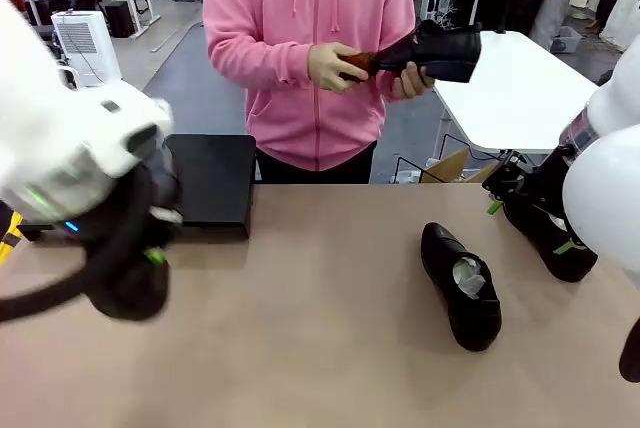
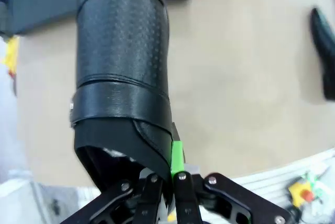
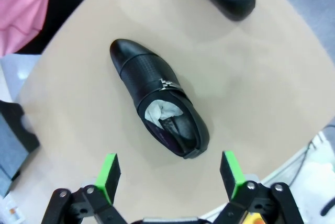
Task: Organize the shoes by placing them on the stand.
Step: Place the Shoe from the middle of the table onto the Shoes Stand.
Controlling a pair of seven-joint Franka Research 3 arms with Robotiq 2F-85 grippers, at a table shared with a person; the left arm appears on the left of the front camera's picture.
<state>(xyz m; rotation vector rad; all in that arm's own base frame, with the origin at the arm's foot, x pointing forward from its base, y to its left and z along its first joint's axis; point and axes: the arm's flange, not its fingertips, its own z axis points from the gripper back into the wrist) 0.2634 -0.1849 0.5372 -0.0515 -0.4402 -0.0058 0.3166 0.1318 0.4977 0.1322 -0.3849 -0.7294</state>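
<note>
Shoe (image 2: pixel 123 67) rim apparently within left claw (image 2: pixel 168 169)

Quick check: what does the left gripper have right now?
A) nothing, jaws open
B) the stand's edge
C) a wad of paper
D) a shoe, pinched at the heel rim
D: in the left wrist view the left gripper is shut on the heel rim of a shoe, one green pad pressed against the outside of the rim.

left arm (image 1: pixel 60 138): blurred | stand (image 1: pixel 215 176): partly hidden | shoe (image 2: pixel 123 67): toe cut off
</note>
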